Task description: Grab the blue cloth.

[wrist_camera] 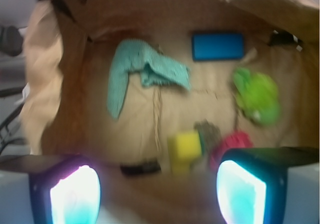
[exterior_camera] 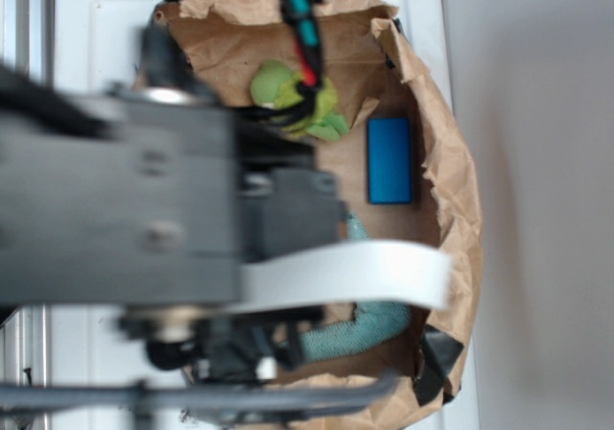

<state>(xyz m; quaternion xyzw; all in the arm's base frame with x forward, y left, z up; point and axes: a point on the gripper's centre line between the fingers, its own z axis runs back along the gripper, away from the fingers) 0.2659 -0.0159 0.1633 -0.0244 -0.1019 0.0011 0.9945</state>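
Observation:
The blue cloth lies bent and rumpled on the brown paper, upper left of centre in the wrist view. In the exterior view a teal stretch of the cloth shows below the white band of the arm; the rest is hidden by the arm. My gripper hangs well above the paper, its two glowing fingers wide apart at the bottom of the wrist view. It is open with nothing between the fingers, and the cloth lies far ahead of them.
A crumpled brown paper sheet lines the work area with raised edges. On it lie a deep-blue rectangular block, a lime-green plush toy, a yellow sponge, a red object and a small dark piece.

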